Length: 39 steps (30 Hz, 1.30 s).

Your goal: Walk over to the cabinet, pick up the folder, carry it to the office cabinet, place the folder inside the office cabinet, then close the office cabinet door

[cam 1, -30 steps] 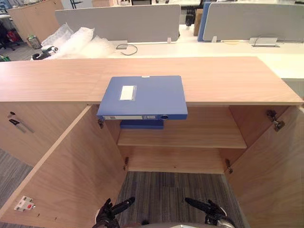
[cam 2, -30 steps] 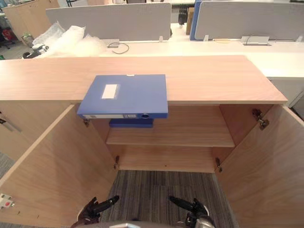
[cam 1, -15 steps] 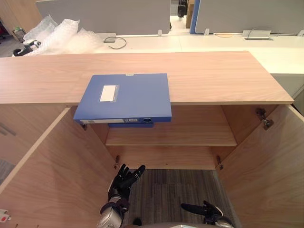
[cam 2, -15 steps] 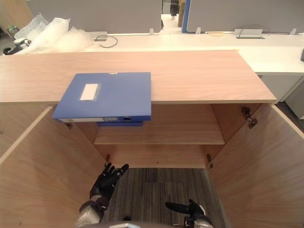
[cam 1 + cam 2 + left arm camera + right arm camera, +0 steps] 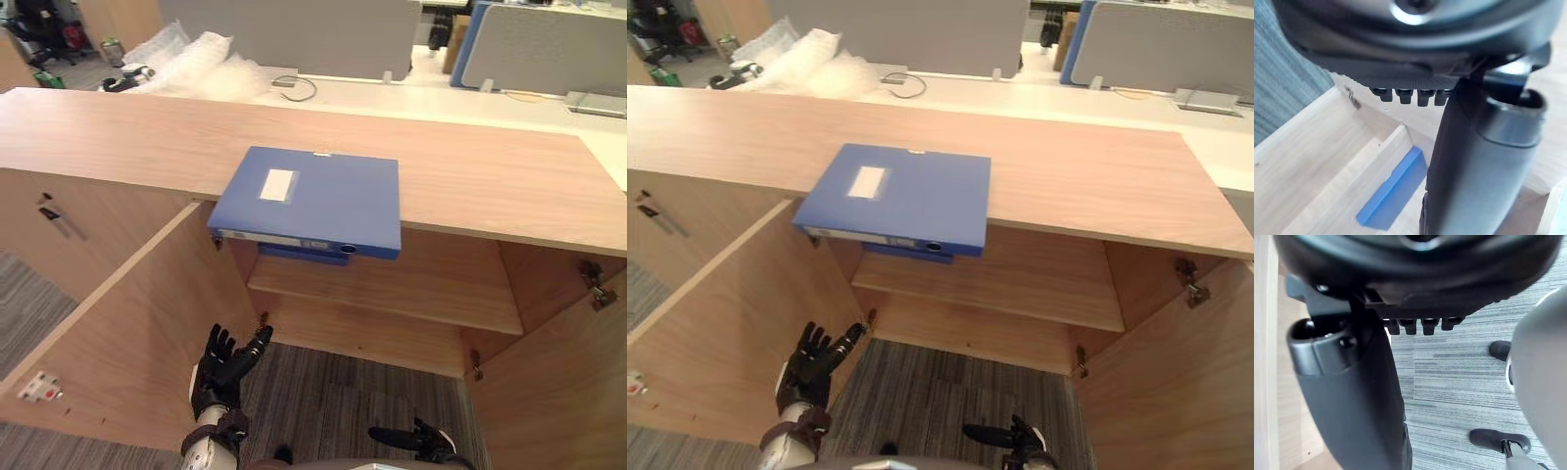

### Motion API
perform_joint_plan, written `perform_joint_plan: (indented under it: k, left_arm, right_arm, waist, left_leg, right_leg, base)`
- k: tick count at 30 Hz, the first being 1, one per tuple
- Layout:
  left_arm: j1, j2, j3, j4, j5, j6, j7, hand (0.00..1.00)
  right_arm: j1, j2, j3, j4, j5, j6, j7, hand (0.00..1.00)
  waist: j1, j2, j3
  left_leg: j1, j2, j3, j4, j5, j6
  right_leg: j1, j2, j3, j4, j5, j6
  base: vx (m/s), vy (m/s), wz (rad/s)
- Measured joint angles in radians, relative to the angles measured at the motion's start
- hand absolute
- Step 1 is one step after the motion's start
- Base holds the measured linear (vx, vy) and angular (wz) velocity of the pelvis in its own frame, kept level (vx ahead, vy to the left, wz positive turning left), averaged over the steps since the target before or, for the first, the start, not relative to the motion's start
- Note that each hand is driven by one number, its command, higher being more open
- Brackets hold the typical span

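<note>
Folder (image 5: pixel 312 201): blue, lying flat on the cabinet top (image 5: pixel 490 176) with its white label facing up. Its near edge juts past the front edge of the top, over the open compartment. It lies above and beyond the left fingers, well apart from them, and neither hand touches it.
Second folder (image 5: pixel 294 255): blue, lying on the inner shelf (image 5: pixel 411 289) directly under the first, also beyond the left fingers.
Left hand (image 5: pixel 223 367): raised in front of the compartment, with fingers (image 5: pixel 823 343) straight, spread and holding nothing. The tips point up toward the shelf.
Right hand (image 5: pixel 416 441): low over the carpet (image 5: pixel 333 401), with fingers extended and empty, pointing toward the left hand.
Left door (image 5: pixel 127 333): swung open, its inner face just beside the left fingers on their outer side.
Right door (image 5: pixel 558 392): swung open, outward of the right fingers.
Table (image 5: pixel 441 93): white, far beyond both sets of fingers, behind the cabinet. It carries bubble wrap (image 5: pixel 196 59) and a looped cable (image 5: pixel 294 86).
</note>
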Motion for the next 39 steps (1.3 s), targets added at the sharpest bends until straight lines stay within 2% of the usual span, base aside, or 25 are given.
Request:
perform_joint_plan:
  k: [3,7,11,12,17,19,21,25,28,31,35,39]
  left_arm:
    - [0.022,-0.046,0.033,-0.040,0.014,0.002,0.019,1.00]
    - [0.027,-0.050,0.039,-0.096,0.040,0.009,0.047,1.00]
    - [0.032,-0.053,0.039,-0.312,0.139,0.007,0.123,1.00]
    - [0.032,-0.053,0.034,-0.394,0.192,0.002,0.147,1.00]
    - [0.015,-0.038,-0.053,-0.583,0.491,-0.020,0.281,1.00]
    - [-0.019,-0.017,-0.091,-0.630,0.602,-0.045,0.326,1.00]
    - [-0.070,0.050,-0.149,-0.650,0.750,-0.060,0.367,1.00]
    - [-0.109,0.160,-0.232,-0.652,0.954,-0.062,0.376,1.00]
    - [-0.114,0.235,-0.248,-0.652,1.115,-0.067,0.362,1.00]
    - [-0.133,0.296,-0.234,-0.650,1.181,-0.068,0.349,1.00]
    - [-0.134,0.335,-0.205,-0.642,1.212,-0.082,0.333,1.00]
    - [-0.134,0.374,-0.194,-0.609,1.222,-0.089,0.312,1.00]
  right_arm:
    - [0.003,0.019,0.000,-0.003,0.000,0.004,-0.001,1.00]
    - [0.007,0.029,0.033,-0.003,-0.001,0.011,-0.003,1.00]
    - [0.007,0.054,0.032,0.002,-0.001,0.014,-0.023,1.00]
    - [0.002,0.063,0.034,0.009,-0.001,0.013,-0.031,1.00]
    - [-0.027,0.090,0.063,0.044,-0.003,0.002,-0.054,1.00]
    - [-0.039,0.087,0.086,0.071,-0.024,-0.001,-0.060,1.00]
    - [-0.054,0.084,0.108,0.099,-0.053,-0.002,-0.064,1.00]
    - [-0.078,0.073,0.109,0.138,-0.065,-0.005,-0.065,1.00]
    - [-0.091,0.054,0.110,0.150,-0.069,-0.010,-0.065,1.00]
    - [-0.097,0.026,0.110,0.169,-0.080,-0.016,-0.063,1.00]
    - [-0.097,-0.001,0.109,0.178,-0.081,-0.016,-0.060,1.00]
    - [-0.098,-0.014,0.109,0.189,-0.091,-0.018,-0.054,1.00]
  waist:
    - [0.012,-0.019,-0.012]
    - [0.031,-0.034,-0.026]
    - [0.036,-0.046,-0.038]
    - [0.039,-0.050,-0.043]
    - [0.048,-0.048,-0.046]
    - [0.051,-0.039,-0.051]
    - [0.054,-0.023,-0.062]
    - [0.046,0.004,-0.074]
    - [0.022,0.009,-0.076]
    - [0.017,0.007,-0.075]
    - [0.002,0.005,-0.074]
    - [0.003,0.005,-0.073]
  left_leg:
    - [-0.014,-0.002,-0.019,0.002,-0.003,-0.004]
    - [-0.025,-0.004,-0.034,0.008,0.001,-0.009]
    - [-0.039,-0.014,-0.074,0.010,0.005,-0.006]
    - [-0.041,-0.016,-0.079,0.010,0.007,-0.005]
    - [-0.046,-0.025,-0.086,0.020,0.006,-0.006]
    - [-0.052,-0.027,-0.086,0.020,0.006,-0.006]
    - [-0.055,-0.028,-0.086,0.020,0.006,-0.005]
    - [-0.064,-0.023,-0.080,0.020,0.007,-0.005]
    - [-0.070,-0.017,-0.072,0.019,0.007,-0.005]
    - [-0.076,-0.011,-0.055,0.020,0.006,-0.006]
    - [-0.077,-0.010,-0.049,0.020,0.006,-0.006]
    - [-0.077,-0.009,-0.043,0.020,0.006,-0.006]
  right_leg:
    - [0.001,0.001,-0.024,-0.003,0.000,0.000]
    - [0.004,0.003,-0.043,-0.010,0.000,0.000]
    - [0.017,0.002,-0.086,-0.020,-0.001,0.004]
    - [0.018,0.002,-0.094,-0.020,-0.001,0.006]
    - [0.018,-0.004,-0.103,-0.022,0.000,0.008]
    - [0.016,-0.004,-0.100,-0.030,0.000,0.009]
    - [0.014,-0.002,-0.097,-0.035,0.000,0.009]
    - [-0.002,0.003,-0.082,-0.036,0.000,0.009]
    - [-0.018,0.009,-0.067,-0.036,0.000,0.005]
    - [-0.031,0.012,-0.047,-0.034,0.001,0.001]
    - [-0.038,0.012,-0.040,-0.030,0.000,-0.001]
    - [-0.046,0.012,-0.029,-0.025,-0.001,-0.003]
  base:
    - [-0.04,-0.015,0.21]
    - [-0.01,-0.022,0.16]
    - [0.00,-0.029,0.27]
    - [0.01,-0.011,0.16]
    - [0.01,-0.002,0.06]
    - [0.00,0.000,0.00]
    - [0.00,0.000,0.00]
    - [-0.01,-0.011,-0.07]
    - [-0.01,-0.021,-0.13]
    - [0.00,-0.017,-0.15]
    - [-0.01,-0.010,-0.07]
    - [-0.04,-0.005,-0.05]
